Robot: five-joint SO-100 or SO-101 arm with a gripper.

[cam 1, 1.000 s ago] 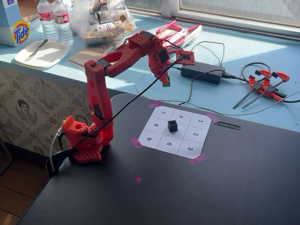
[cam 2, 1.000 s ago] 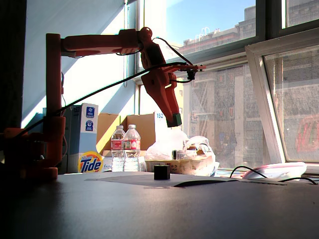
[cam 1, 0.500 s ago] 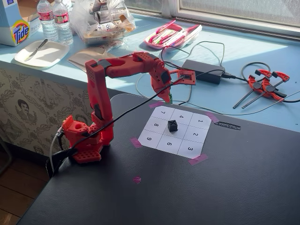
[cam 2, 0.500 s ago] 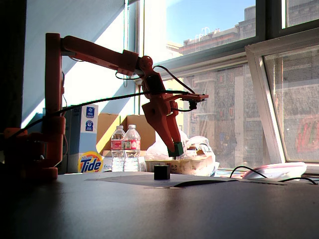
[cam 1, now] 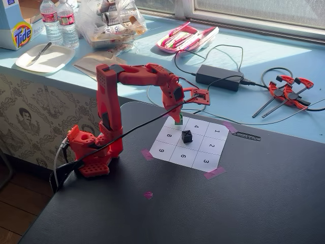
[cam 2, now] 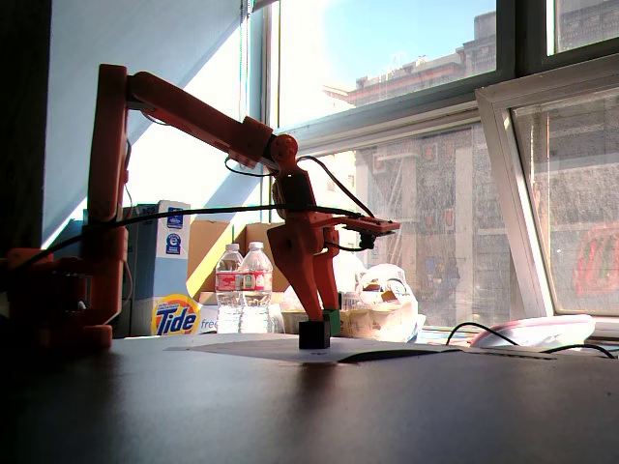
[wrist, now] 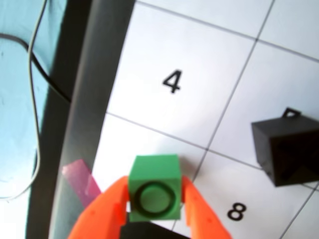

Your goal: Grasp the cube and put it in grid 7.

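Note:
The green cube (wrist: 153,191) with a dark ring on its face sits between my orange fingers (wrist: 102,214). My gripper (wrist: 154,185) is shut on it. It is over the corner cell (wrist: 130,144) below cell 4 and left of cell 8; the cell's digit is hidden under the cube and jaws. In a fixed view the gripper (cam 1: 177,119) points straight down with the cube (cam 1: 179,122) at the grid's far corner cell (cam 1: 171,125). In the low fixed view the cube (cam 2: 332,322) is at or just above the paper; I cannot tell whether it touches.
A small black cube (cam 1: 187,136) stands on the grid's centre cell, close beside my gripper; it also shows in the wrist view (wrist: 286,152). Pink tape (wrist: 82,179) holds the paper's corner. Cables, a power brick (cam 1: 218,77) and clamps lie beyond the dark mat.

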